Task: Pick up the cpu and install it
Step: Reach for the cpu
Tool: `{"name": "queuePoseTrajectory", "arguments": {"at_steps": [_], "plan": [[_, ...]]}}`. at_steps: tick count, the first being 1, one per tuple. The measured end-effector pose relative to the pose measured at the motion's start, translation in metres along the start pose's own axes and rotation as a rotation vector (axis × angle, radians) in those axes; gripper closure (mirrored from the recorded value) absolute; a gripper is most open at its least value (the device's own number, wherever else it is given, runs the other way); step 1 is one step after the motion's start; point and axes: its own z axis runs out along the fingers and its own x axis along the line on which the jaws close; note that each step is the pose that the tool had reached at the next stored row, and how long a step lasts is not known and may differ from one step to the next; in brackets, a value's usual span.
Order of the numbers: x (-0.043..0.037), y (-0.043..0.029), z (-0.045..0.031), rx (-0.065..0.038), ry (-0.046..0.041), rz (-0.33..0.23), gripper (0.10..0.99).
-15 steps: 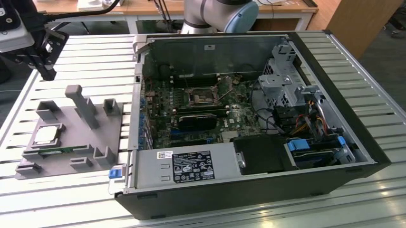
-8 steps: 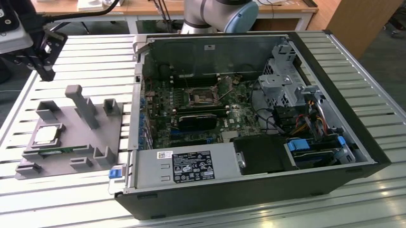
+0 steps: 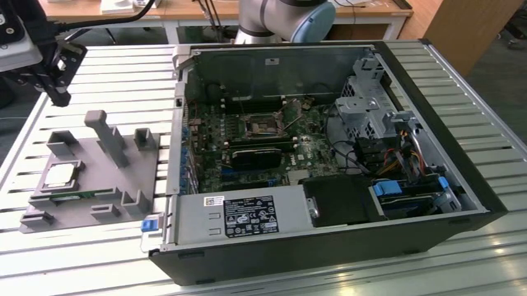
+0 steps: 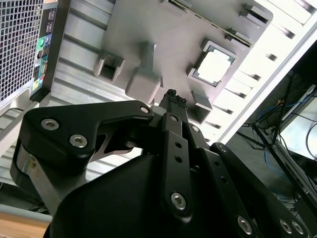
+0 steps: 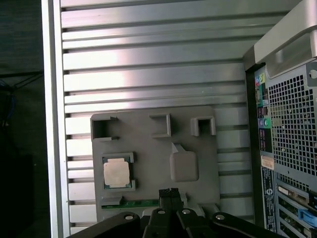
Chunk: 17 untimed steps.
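The cpu [image 5: 117, 173] sits flat in its square pocket on the grey holder [image 5: 143, 158], on the slatted surface [image 5: 148, 64] beside the open computer case [image 3: 329, 154]. It has a shiny silver lid and a pale greenish rim. It looks light, stiff, slick on top and likely delicate underneath, so opposite edges seem the best hold. The pincer [image 5: 169, 193] hovers above the holder, clenched, gripping nothing.

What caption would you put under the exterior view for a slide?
The end effector hangs near a gray holder where the cpu lies, beside an open computer case.
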Motion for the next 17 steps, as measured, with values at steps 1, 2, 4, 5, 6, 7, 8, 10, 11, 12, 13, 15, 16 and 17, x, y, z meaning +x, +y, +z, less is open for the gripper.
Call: {"name": "queuePoseTrajectory", "arguments": {"at_steps": [1,2,4,5,6,7,8,10,11,12,13,15,16,17], "plan": [[0.0003,-0.0001,0.0003,0.0,0.0005,0.0,0.98],[0.0007,-0.0001,0.0005,0.0,0.001,0.0,0.98],[0.0013,-0.0001,0.0011,0.0,0.0013,0.0,0.98],[0.0017,-0.0002,0.0014,0.0,0.0015,0.0,0.98],[0.0021,-0.0002,0.0017,0.0,0.0015,0.0,0.98],[0.0025,-0.0003,0.0019,0.0,0.0016,0.0,0.98],[0.0028,-0.0003,0.0022,0.0,0.0018,0.0,0.98],[0.0034,-0.0004,0.0027,0.0,0.0022,0.0,0.98],[0.0037,-0.0004,0.0029,0.0,0.0025,0.0,0.98],[0.004,-0.0005,0.0031,0.0,0.0028,0.0,0.98],[0.0042,-0.0005,0.0034,0.0,0.003,0.0,0.98],[0.0048,-0.0005,0.004,0.0,0.0036,0.0,0.98],[0.0051,-0.0006,0.0044,0.0,0.0037,0.0,0.98],[0.0055,-0.0006,0.0047,0.0,0.0038,0.0,0.98]]}}
